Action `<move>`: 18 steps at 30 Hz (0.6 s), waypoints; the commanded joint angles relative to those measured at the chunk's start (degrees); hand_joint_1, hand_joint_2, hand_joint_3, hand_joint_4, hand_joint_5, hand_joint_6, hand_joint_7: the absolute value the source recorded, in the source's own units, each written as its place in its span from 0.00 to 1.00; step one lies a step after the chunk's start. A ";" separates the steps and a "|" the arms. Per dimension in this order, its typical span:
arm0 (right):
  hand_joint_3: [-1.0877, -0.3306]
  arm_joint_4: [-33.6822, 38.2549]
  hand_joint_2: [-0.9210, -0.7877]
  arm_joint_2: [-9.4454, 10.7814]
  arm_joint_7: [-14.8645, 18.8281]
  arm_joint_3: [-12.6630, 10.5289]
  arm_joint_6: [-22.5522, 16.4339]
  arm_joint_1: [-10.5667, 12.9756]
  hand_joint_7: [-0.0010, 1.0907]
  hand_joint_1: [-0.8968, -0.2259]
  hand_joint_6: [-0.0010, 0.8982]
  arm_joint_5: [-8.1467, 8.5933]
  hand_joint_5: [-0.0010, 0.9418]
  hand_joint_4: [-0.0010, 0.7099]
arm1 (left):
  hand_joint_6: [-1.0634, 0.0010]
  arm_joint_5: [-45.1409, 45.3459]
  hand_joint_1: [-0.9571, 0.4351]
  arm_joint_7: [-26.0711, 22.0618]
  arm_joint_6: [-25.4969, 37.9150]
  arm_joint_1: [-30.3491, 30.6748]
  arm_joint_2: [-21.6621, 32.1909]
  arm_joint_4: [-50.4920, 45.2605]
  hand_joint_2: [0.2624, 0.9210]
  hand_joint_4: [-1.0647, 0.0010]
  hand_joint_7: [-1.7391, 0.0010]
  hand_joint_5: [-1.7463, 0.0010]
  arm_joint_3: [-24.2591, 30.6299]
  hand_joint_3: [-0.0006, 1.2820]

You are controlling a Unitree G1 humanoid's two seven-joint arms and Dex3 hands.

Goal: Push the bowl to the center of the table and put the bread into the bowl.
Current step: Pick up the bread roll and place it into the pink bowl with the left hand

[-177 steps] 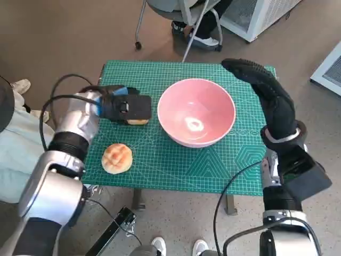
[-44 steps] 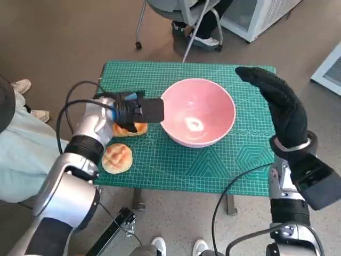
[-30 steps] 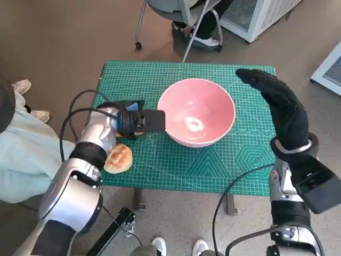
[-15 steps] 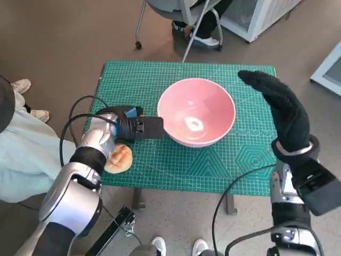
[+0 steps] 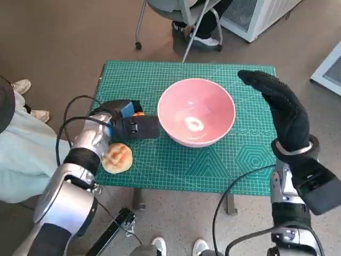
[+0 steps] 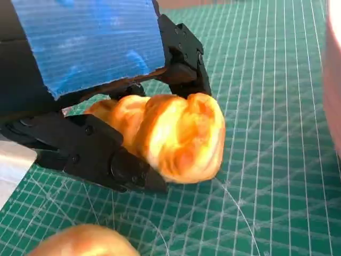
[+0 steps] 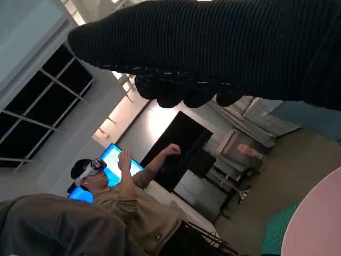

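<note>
Green cutting mat [image 5: 176,160] over the small table, gridded in white. On it, near the middle and a little toward the right: pink bowl [image 5: 196,112], upright, empty inside apart from a glare spot. Pushing step judged done, or nearly so, going by where the bowl sits now.

Right hand [image 5: 279,109] raised just beside the bowl's right rim, glove flat and outstretched, holding nothing, not clearly touching the bowl. Only a dark band [image 7: 213,48] in the right wrist view, with a person in a headset [image 7: 114,186] in the room behind.

Left hand [image 5: 128,124] low over the mat just left of the bowl, blue tape on its back. Clamped round a bread roll [image 6: 170,136], golden and knotted, pinched between the black fingers [image 6: 106,154] and the parts above; only a sliver of orange [image 5: 138,113] visible from the head view. Whether the roll is off the mat or resting on it: cannot tell; very close to the mat either way.

Second bread, a round scored bun [image 5: 117,158], loose on the mat near the front left edge, just below the left forearm; its top also peeks into the left wrist view [image 6: 85,242].

Left to do, by this reckoning: lift the held roll over the rim and let go inside the bowl. No bread in the bowl yet.
</note>
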 commanded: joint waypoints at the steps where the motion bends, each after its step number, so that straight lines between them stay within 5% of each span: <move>1: 0.41 -0.02 0.00 -0.29 0.77 0.31 0.89 0.60 0.80 0.30 0.00 0.12 0.00 0.46 | 0.40 -1.74 0.69 1.75 -1.65 -3.57 1.91 -1.21 1.00 0.33 0.34 0.34 2.26 0.04; 18: 0.42 1.32 0.00 -0.03 2.69 0.19 1.63 -0.71 0.79 0.30 0.00 1.57 0.00 0.45 | 0.40 -3.52 0.69 10.47 -12.41 -9.37 0.81 -10.72 1.00 0.34 0.33 0.35 5.38 0.04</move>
